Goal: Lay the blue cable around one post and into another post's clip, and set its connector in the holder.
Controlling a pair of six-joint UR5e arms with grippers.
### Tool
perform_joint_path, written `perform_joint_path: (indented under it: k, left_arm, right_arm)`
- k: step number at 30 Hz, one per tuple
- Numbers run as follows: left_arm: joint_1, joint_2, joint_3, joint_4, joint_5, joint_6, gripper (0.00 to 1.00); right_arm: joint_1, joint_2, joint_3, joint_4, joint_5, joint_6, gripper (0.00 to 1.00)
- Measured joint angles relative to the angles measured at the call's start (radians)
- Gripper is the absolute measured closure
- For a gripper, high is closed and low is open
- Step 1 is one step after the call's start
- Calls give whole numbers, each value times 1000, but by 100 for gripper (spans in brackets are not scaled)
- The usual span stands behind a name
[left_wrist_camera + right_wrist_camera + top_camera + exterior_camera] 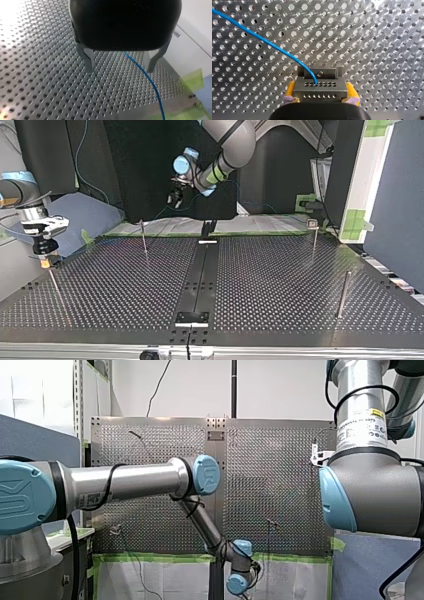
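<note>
My right gripper (320,97) has its yellow pads shut on a grey connector (319,87) with rows of small holes. The blue cable (269,43) leaves the connector's top and curves away over the perforated plate. A grey block (320,72) sits just ahead of the connector. In the top view my right gripper (46,262) stands at the left, over a thin post (55,287). My left gripper (120,70) hangs open above the plate, and the blue cable (147,77) runs loose between its metal fingers toward the table edge. In the top view it hovers at the far middle (176,197).
Thin posts stand at the far left (143,237), the far right with a small clip on top (313,225), and the near right (342,295). A dark rail (202,270) runs down the table's middle, with a black bracket (191,317) at its near end. Green tape (192,77) marks the edge.
</note>
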Motion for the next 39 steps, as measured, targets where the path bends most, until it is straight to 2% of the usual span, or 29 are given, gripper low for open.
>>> perform_joint_path:
  k: [6,16,24,32,39]
  left_arm:
    - [0,-5,-6,9,8,-49,0]
    - [-14,-5,22,27,60,-120,0]
    - [-15,-10,72,22,69,-140,0]
    - [-14,-70,148,-35,66,-163,0]
    - [-1,-85,196,-45,65,-165,0]
  right_arm:
    - [0,0,0,0,0,0,100]
    - [0,0,0,0,0,0,100]
    - [0,0,0,0,0,0,100]
    - [0,0,0,0,0,0,100]
    - [0,0,0,0,0,0,100]
